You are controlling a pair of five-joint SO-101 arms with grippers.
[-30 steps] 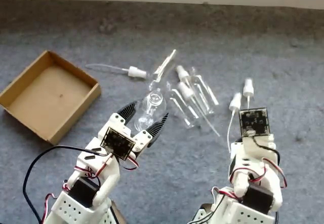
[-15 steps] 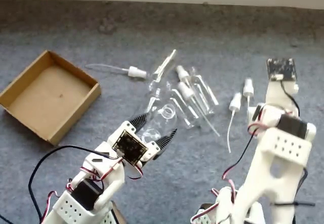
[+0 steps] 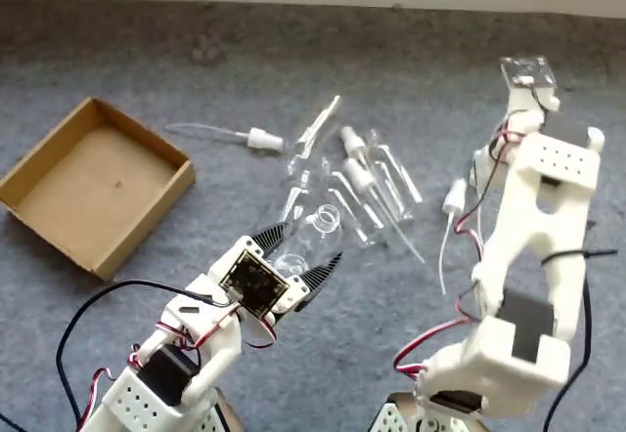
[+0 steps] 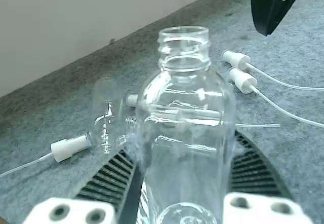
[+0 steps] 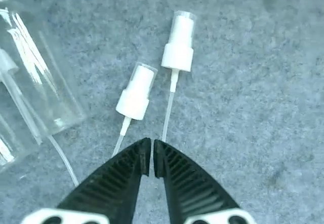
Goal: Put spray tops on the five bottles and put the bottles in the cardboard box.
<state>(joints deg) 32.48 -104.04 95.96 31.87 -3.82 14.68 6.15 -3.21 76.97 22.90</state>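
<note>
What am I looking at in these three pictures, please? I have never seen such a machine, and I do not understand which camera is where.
These are two small robot arms working over a grey carpet. One picture comes from a fixed camera above. The other two come from a camera on each arm's wrist, looking along its gripper. The left gripper is closed around a clear bottle that has no top on it. The right gripper, almost closed and holding nothing, hangs over two white spray tops with thin tubes. On the carpet lie more clear bottles, three more spray tops and an open cardboard box with nothing in it.
</note>
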